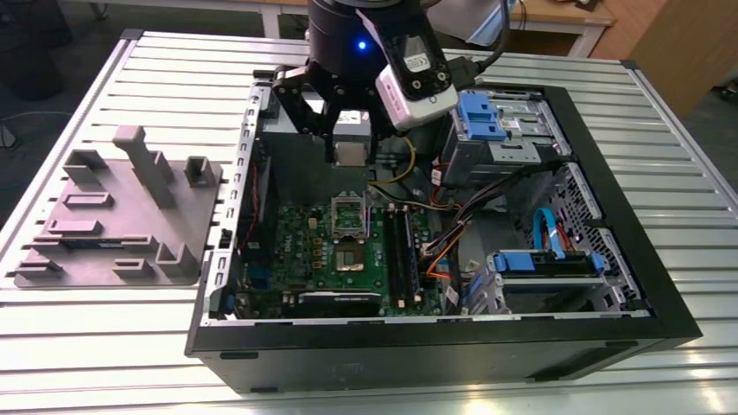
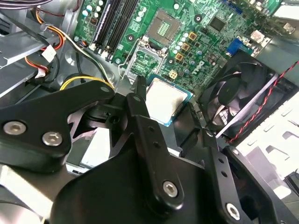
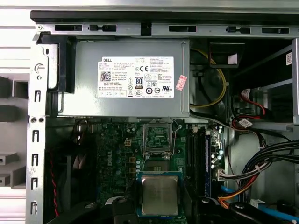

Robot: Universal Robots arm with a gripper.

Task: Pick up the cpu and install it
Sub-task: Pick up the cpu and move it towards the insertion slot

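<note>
Black fingers (image 2: 140,112) clamp flat silvery square cpu (image 2: 164,100).

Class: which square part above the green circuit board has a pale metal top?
The small flat square cpu held between the jaws; the metal-framed square socket on the green board lies open and empty.

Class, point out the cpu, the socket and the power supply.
cpu (image 3: 160,195): first wrist view, metal top.
socket (image 3: 158,140): first wrist view, its middle.
power supply (image 3: 126,105): first wrist view, grey casing.
</note>
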